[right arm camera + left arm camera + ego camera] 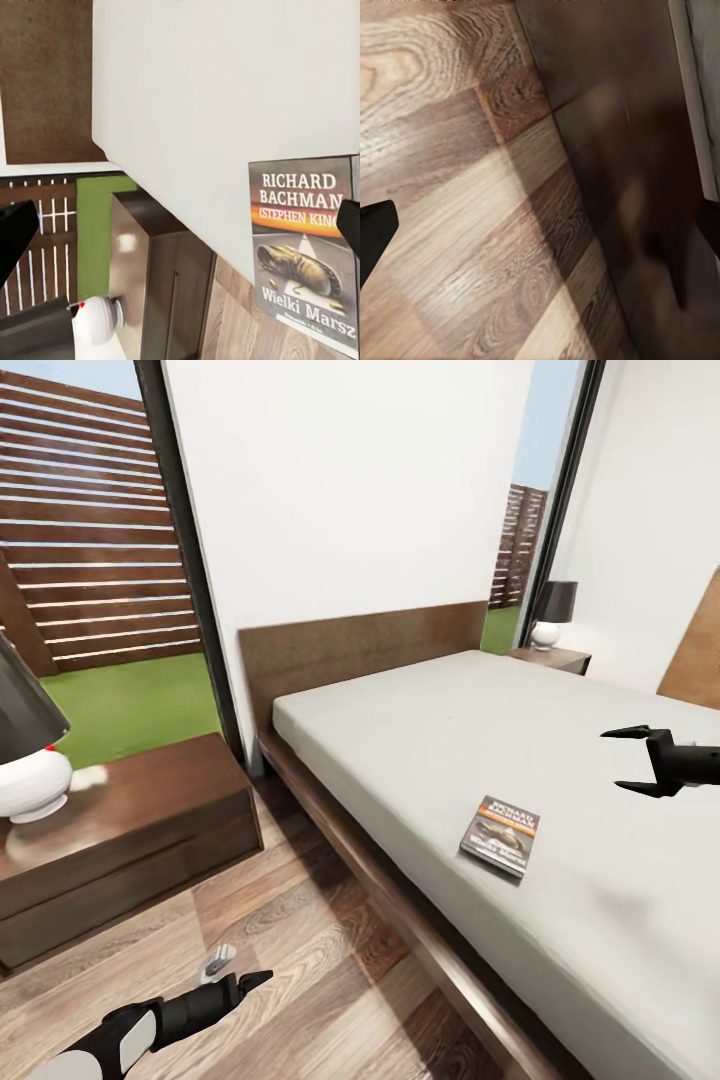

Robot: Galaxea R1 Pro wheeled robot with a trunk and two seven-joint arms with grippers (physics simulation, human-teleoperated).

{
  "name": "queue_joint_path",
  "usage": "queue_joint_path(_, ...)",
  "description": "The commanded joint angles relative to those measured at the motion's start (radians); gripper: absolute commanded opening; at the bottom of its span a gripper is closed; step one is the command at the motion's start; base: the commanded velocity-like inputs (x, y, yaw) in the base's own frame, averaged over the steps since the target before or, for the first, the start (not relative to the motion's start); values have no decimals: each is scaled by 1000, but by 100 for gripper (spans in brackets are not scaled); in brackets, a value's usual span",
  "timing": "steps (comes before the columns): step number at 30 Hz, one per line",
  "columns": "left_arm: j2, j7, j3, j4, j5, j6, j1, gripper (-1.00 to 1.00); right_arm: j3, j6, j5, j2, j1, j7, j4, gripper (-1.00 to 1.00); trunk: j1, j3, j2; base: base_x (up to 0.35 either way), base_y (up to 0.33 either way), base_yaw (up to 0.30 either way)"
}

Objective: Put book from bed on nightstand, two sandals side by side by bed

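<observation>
Bed [560,760] carries the book [501,834] flat near its floor-side edge; nightstand [130,830] close by for the drop; your right gripper [628,760] hovers beside the book, jaws apart, ready; left gripper [240,982] low over floor, cannot tell its jaws.

A white lamp [28,775] with a dark shade is standing at left; another lamp [553,614] is sitting far back.
</observation>
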Motion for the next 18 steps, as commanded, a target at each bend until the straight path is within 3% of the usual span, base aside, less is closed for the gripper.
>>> queue_joint_path(1, 1, -2, -3, 0, 10, 11, 0, 100, 5, 0, -9, -1, -1, -7, 0, 100, 0, -1, 0, 67, 0, -8)
queue_joint_path(18, 1, -2, -3, 0, 10, 11, 0, 100, 6, 0, -12, 1, -1, -5, 0, 100, 0, -1, 0, 84, 20, -2)
